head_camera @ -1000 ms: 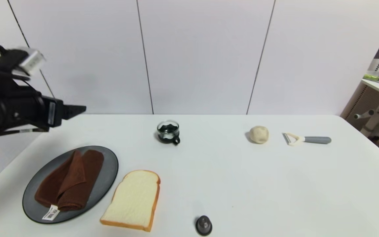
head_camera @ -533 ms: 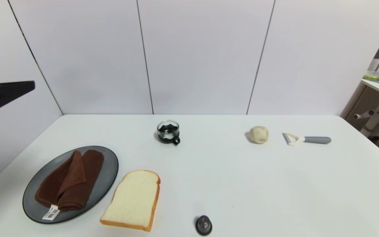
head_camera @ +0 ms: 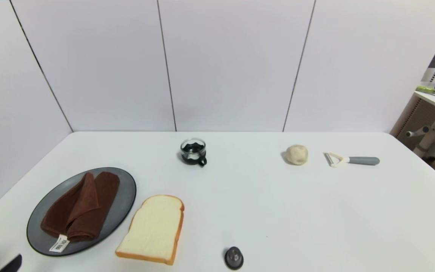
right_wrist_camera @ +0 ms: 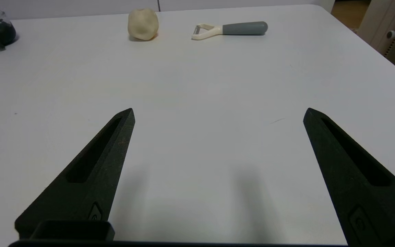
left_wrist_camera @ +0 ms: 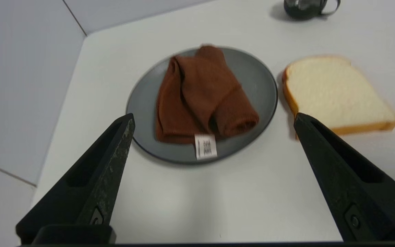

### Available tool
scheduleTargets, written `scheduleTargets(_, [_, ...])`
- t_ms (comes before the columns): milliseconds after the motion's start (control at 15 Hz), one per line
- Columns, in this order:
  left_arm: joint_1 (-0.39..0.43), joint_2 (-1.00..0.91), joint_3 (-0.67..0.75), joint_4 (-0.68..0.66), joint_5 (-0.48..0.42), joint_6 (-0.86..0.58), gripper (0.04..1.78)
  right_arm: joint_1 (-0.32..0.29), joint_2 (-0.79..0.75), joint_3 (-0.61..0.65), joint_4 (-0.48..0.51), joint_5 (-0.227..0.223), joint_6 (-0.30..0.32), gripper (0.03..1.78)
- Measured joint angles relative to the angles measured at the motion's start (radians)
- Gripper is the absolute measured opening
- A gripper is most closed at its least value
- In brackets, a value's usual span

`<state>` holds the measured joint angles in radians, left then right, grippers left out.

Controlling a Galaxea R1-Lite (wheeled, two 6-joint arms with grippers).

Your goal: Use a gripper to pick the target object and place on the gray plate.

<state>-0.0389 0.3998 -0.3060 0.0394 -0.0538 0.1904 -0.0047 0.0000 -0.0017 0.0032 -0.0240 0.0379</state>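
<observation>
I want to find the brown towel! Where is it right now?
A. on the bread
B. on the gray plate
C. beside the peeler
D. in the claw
B: the folded brown towel lies on the gray plate, with the left claw open and apart from it.

My left gripper [left_wrist_camera: 213,118] and right gripper [right_wrist_camera: 218,115] each had two matte black, wedge-shaped fingers tapering to points, with long recessed slots, a small embossed mark near the base, and pale scuffs.
</observation>
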Motion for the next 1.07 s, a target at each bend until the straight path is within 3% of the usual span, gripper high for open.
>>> scheduleTargets(200, [0.010, -0.118, 0.224, -0.096, 0.001, -0.014, 1.67, 0.000, 0.000, 0.000, 0.000, 0.000, 0.000, 1.70])
scheduleTargets(333, [0.024, -0.189, 0.286, -0.077, 0.002, -0.022, 1.68, 0.000, 0.000, 0.000, 0.000, 0.000, 0.001, 1.70])
scheduleTargets(800, [0.039, -0.386, 0.306, -0.043, 0.058, -0.205, 1.69, 0.000, 0.000, 0.000, 0.000, 0.000, 0.000, 1.70])
scheduleTargets(1067, [0.039, -0.400, 0.306, -0.043, 0.063, -0.211, 1.69, 0.000, 0.000, 0.000, 0.000, 0.000, 0.000, 1.70])
